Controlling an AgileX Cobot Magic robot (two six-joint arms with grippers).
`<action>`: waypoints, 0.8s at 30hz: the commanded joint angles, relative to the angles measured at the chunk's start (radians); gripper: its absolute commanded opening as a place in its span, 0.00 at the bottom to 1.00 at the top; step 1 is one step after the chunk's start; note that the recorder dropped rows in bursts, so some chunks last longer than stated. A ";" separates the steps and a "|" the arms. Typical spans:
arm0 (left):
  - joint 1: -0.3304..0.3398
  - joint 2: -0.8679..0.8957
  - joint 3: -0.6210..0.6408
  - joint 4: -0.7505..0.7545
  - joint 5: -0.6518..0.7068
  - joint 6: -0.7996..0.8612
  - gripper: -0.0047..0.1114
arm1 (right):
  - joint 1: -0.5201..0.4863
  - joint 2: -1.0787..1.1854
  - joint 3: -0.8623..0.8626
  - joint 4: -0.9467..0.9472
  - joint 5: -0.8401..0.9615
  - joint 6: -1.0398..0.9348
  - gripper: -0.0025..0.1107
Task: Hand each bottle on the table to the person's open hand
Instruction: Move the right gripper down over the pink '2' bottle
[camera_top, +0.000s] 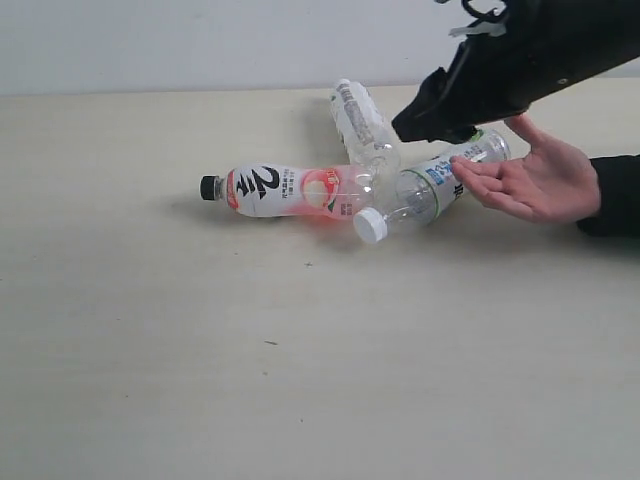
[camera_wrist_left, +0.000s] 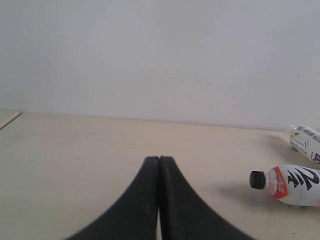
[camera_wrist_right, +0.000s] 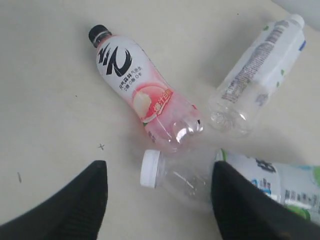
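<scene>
Three bottles show on the table (camera_top: 150, 330). The black-capped pink-label bottle (camera_top: 290, 190) (camera_wrist_right: 140, 90) (camera_wrist_left: 292, 185) lies on its side. A white-print bottle (camera_top: 362, 125) (camera_wrist_right: 260, 65) (camera_wrist_left: 306, 141) lies behind it. The white-capped green-blue bottle (camera_top: 425, 192) (camera_wrist_right: 200, 180) lies with its cap toward the table's front and its base end against the fingers of the person's open hand (camera_top: 540, 185). My right gripper (camera_top: 432, 125) (camera_wrist_right: 159, 167) hovers over this bottle, open, with its fingers apart well above it. Off to the left, my left gripper (camera_wrist_left: 159, 159) is shut and holds nothing.
The three bottles crowd together with their ends touching near the middle back of the table. A black sleeve cuff (camera_top: 612, 195) sits at the right edge. A pale wall (camera_top: 200, 40) runs behind the table.
</scene>
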 joint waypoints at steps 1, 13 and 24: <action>-0.006 -0.006 0.000 0.007 0.001 -0.005 0.05 | 0.039 0.091 -0.073 -0.024 -0.027 -0.019 0.59; -0.006 -0.006 0.000 0.007 0.001 -0.005 0.05 | 0.123 0.237 -0.157 -0.132 -0.131 -0.060 0.60; -0.006 -0.006 0.000 0.007 0.001 -0.005 0.05 | 0.224 0.323 -0.157 -0.328 -0.392 -0.110 0.67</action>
